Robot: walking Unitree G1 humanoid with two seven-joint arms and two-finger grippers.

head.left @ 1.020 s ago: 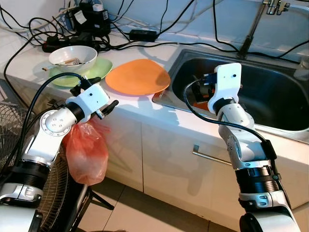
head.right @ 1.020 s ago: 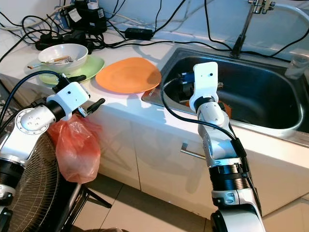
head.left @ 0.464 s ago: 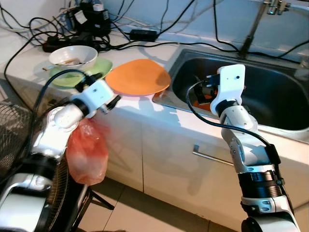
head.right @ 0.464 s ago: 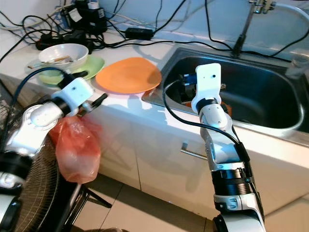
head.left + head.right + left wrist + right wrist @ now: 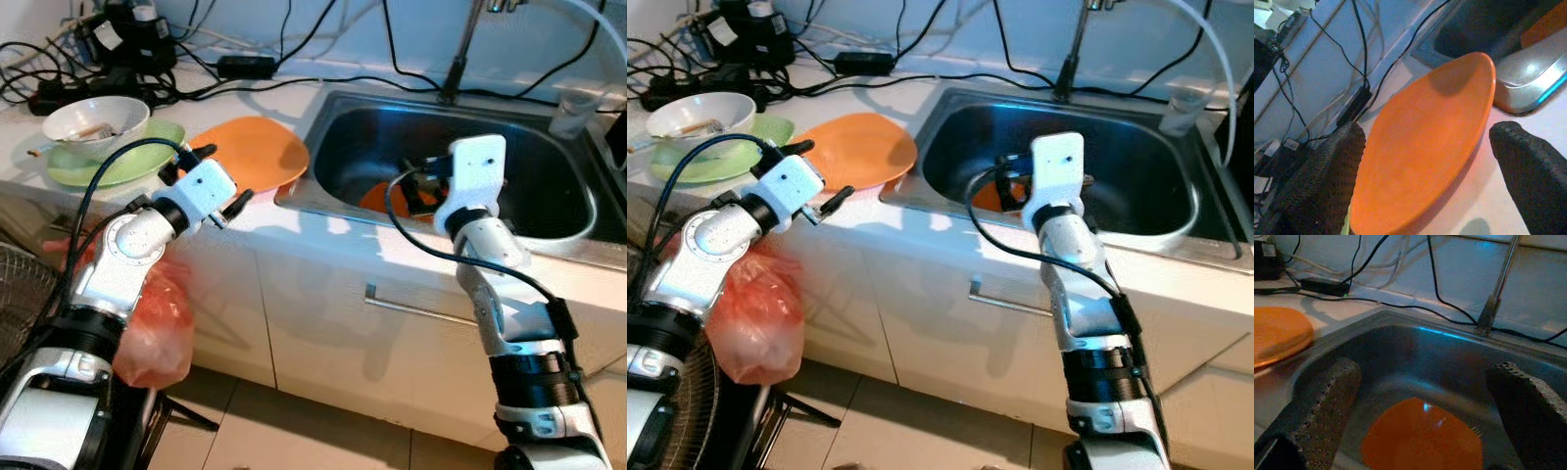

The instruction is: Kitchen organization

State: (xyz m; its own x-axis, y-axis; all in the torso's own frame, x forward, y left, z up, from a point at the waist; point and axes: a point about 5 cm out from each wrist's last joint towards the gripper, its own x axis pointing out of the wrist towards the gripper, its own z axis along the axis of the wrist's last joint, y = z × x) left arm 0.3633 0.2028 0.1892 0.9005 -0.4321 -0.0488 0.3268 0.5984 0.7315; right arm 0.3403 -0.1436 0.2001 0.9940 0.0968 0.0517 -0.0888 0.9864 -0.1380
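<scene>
An orange plate [image 5: 250, 154] lies on the white counter just left of the steel sink [image 5: 299, 201]. My left gripper [image 5: 221, 177] is open at the plate's near edge, its fingers [image 5: 1327, 181] spread on either side of the plate [image 5: 1425, 142] without touching it. A second orange plate [image 5: 384, 199] lies on the sink's bottom. My right gripper [image 5: 419, 186] is open and empty above the sink's front rim, pointing level and forward.
A white bowl [image 5: 95, 116] sits on a green plate [image 5: 108, 166] at the counter's left. Black cables and a power strip [image 5: 245, 65] run along the back. A faucet [image 5: 458, 54] and a glass [image 5: 568, 106] stand behind the sink. A red bag [image 5: 147, 318] hangs below.
The camera has shifted right, so the scene sits further left. My left gripper has reached forward to the counter plate's edge. My right gripper stays over the sink.
</scene>
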